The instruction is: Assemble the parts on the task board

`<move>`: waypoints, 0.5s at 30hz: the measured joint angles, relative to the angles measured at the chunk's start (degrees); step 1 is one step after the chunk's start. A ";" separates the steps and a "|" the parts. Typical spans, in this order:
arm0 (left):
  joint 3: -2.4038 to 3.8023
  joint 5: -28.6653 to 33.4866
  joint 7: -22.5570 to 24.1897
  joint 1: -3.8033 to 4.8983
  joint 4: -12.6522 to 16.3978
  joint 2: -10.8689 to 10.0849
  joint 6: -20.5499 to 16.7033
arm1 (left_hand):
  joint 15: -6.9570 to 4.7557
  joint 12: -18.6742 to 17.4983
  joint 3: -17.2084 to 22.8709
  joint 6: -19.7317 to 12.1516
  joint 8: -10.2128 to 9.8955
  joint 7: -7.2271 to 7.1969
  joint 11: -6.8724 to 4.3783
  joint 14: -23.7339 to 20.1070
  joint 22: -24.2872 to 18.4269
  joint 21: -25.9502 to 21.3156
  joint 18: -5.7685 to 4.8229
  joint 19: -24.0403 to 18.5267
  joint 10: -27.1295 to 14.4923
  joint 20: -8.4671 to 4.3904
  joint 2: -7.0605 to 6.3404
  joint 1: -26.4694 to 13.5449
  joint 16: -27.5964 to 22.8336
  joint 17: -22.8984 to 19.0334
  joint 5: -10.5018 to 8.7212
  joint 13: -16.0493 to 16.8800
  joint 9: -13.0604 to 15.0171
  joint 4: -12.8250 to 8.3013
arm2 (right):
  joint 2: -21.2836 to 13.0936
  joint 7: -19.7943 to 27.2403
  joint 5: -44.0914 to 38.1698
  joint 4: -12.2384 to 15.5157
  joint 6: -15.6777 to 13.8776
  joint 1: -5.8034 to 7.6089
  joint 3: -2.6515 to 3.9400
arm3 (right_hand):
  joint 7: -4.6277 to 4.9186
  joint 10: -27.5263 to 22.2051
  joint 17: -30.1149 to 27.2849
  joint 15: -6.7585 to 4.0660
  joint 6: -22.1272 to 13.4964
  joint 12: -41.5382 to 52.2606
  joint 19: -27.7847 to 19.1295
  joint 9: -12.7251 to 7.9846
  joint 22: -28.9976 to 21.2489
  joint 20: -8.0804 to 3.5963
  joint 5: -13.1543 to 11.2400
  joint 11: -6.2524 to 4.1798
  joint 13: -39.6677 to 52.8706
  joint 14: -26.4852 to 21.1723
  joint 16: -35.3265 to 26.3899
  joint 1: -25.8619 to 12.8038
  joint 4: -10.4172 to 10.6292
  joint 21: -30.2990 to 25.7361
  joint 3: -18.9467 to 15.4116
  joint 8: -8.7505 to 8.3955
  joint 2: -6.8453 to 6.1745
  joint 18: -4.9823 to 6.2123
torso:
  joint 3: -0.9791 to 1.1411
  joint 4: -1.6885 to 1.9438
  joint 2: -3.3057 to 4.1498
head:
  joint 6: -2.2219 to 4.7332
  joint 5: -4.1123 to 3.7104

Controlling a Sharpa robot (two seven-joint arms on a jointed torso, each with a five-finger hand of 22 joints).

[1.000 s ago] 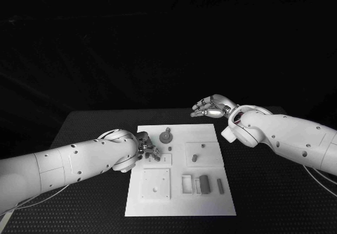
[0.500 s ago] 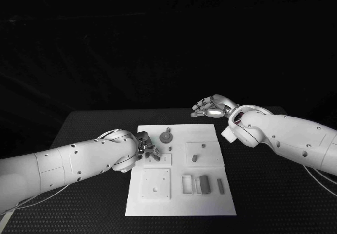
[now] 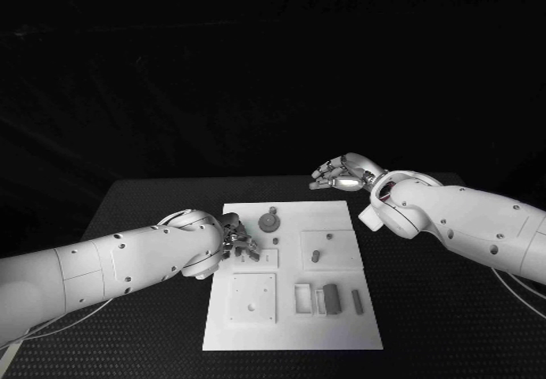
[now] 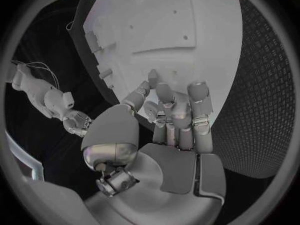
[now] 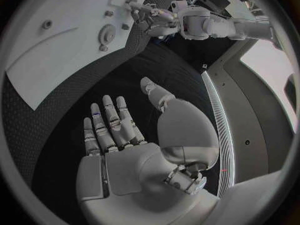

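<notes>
1. The left hand (image 3: 238, 245) sits low over the left part of the task board (image 3: 342, 332), its fingers (image 4: 178, 105) bunched with their tips held above the white surface. Whether a part is pinched under them I cannot tell; the fingers cover the spot.
2. Just beyond that hand, toward the board's far edge, stands a round disc-shaped part (image 3: 268, 222). A short upright peg (image 3: 314, 256) stands in a square recess to the hand's far side, toward the right arm.
3. Nearer the robot than the hand lies a flat square plate (image 3: 252, 298), and beside it an open frame (image 3: 303, 298), a dark block (image 3: 331, 298) and a thin bar (image 3: 356, 300).
4. The right hand (image 3: 345, 175) hovers off the board's far right corner, over the table (image 3: 148, 205), empty, fingers loosely apart and well clear of any part.
5. Risk: the left fingers hide their own contact point, so a misjudged pinch could tip or skid a small part across the smooth board.
6. Pressing down at the board's edge could also shift the board, since the right hand is not bracing it.
</notes>
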 measured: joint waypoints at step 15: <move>0.00 0.38 0.05 0.00 -0.06 -0.01 0.02 | 0.09 0.00 0.35 -0.05 -0.09 -0.07 0.00 0.12 -0.01 -0.21 -0.02 0.00 0.00 0.00 -2.15 -0.96 0.00 -0.06 0.38 -0.08 -0.05 1.30 | -0.05 -0.01 0.01 -0.02 0.02 0.00 0.00 | 0.00 0.00 0.00 0.00 0.00 0.00 0.00 -0.05 -0.06 0.00 0.00 0.00 0.00 0.00 0.00 0.00 0.00 0.00 0.00 0.00 0.00 0.00 | 0.02 -0.02 0.00 | 0.02 -0.03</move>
